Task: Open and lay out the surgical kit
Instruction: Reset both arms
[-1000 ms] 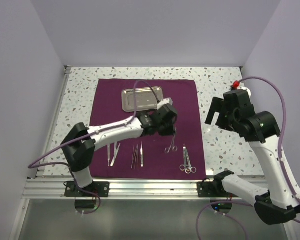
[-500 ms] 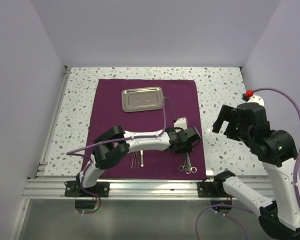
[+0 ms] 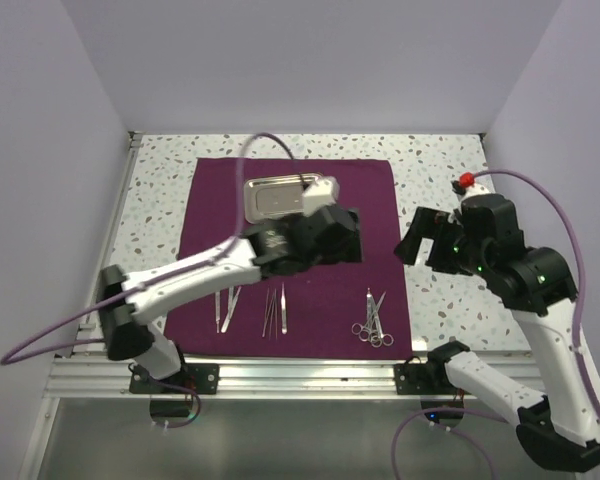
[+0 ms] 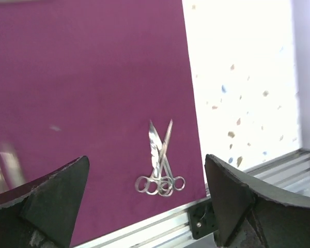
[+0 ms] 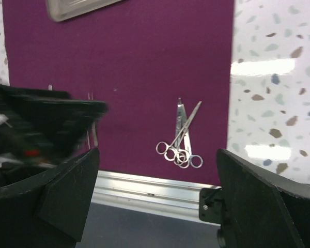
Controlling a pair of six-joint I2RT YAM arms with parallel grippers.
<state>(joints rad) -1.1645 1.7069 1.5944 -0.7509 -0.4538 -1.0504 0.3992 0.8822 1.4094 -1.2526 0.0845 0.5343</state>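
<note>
Left gripper (image 3: 332,238), jaws now spread and empty, has lifted off the clamps (image 3: 373,322), left crossed near the cloth's (image 3: 365,200) near-right corner. Right gripper (image 3: 425,238) hangs open. Layout looks nearly complete.

I am looking at a matt, finely woven cloth wrap (image 3: 205,200), its purple surface taking no glare. The steel tray (image 3: 265,200) is gleaming with a smooth, mirror-like finish, and the clamps (image 4: 160,155) and tweezers (image 3: 226,308) are glinting as polished metal. The speckled table (image 5: 268,67) is reflecting the lamps glossily. The left gripper (image 4: 145,165) is showing dull, grainy black plastic fingers (image 4: 46,201).
</note>
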